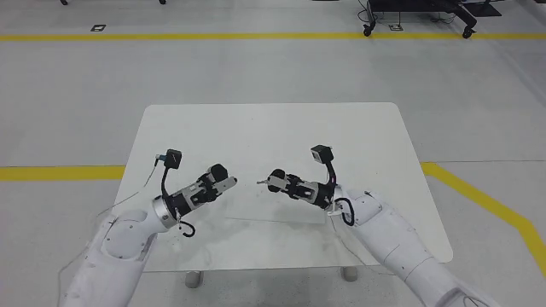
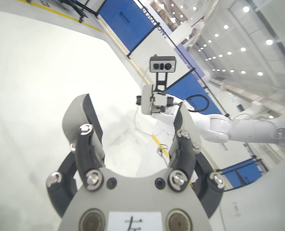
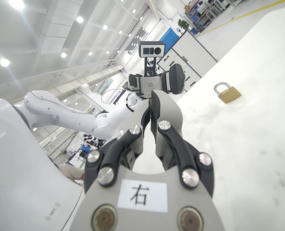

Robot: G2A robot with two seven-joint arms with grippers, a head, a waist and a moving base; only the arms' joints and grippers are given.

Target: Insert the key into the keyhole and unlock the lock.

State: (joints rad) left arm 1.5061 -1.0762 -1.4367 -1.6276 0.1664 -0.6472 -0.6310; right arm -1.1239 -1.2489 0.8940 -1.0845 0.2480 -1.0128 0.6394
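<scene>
Black ribbed rubber lined the pads (image 3: 154,114) of my right gripper (image 3: 152,98), a grey two-fingered claw on black links. Those pads were pressed flat together with no gap. I could see a small key between them. It was pinched there with its tip sticking out past the fingers. A closed pinch like this would suit a thin flat thing that has to be steered into a slot without twisting.

Facing it, just to the left above the near part of the white rounded-corner table (image 1: 256,128), hung my left gripper (image 2: 132,104). It was the same grey claw, its fingers spread wide with nothing between them. The two tools pointed tip to tip, near but apart. That read to me as a stance for two-handed work: one ready to take and steady the lock body, the other to bring the key in.

Farther off, the small brass padlock (image 3: 227,93) lay on the tabletop by itself, its steel shackle seemingly closed, and neither gripper touched it. Lying loose, it would likely slide under a push, so I judged that grasping it was the step not yet done.
</scene>
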